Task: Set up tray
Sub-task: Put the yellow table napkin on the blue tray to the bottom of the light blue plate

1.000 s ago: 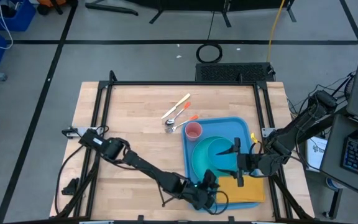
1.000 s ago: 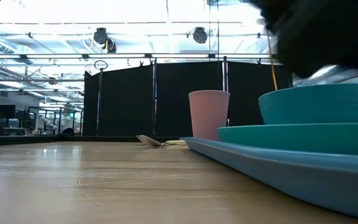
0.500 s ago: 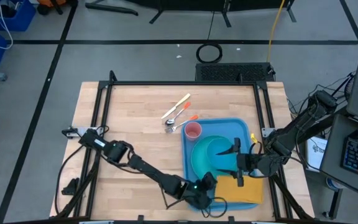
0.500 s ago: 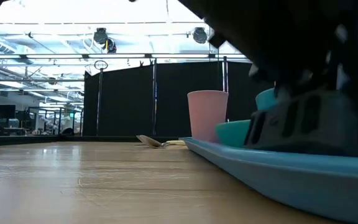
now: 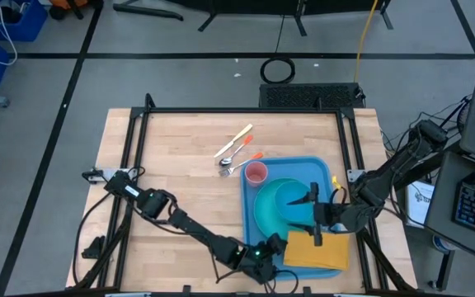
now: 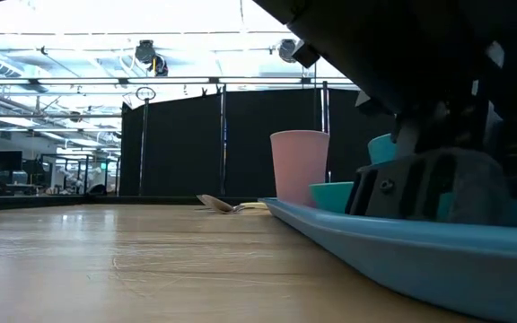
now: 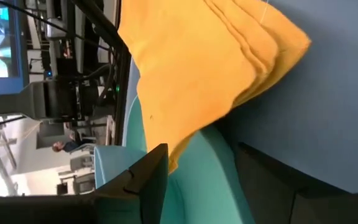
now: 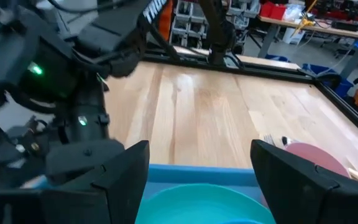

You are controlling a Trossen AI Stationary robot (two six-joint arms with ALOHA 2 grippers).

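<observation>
The blue tray (image 5: 322,172) lies at the table's near right and carries a pink cup (image 5: 256,172), a turquoise plate (image 5: 267,213) with a bowl (image 5: 291,196) and a folded yellow napkin (image 5: 317,250). One edge of the napkin (image 7: 191,68) lies over the plate's rim. My left gripper (image 5: 270,246) is low at the tray's near left corner, open. Its fingers (image 7: 143,180) stand on either side of the plate's near rim (image 7: 207,180). Over the plate's right side my right gripper (image 8: 197,180) hangs open, with nothing between its fingers.
A spoon (image 5: 228,162), an orange-handled utensil (image 5: 248,158) and a pale utensil (image 5: 236,140) lie on the wood beyond the tray. Black frame rails (image 5: 138,157) run along the table's edges. Bare wood spreads left of the tray.
My left gripper has sunk toward the tray, drawn slightly toward the table's near left, and rolled about its own axis. In the low view its arm now hides the bowl and most of the plate. In the high view the napkin shows about as much as before.
</observation>
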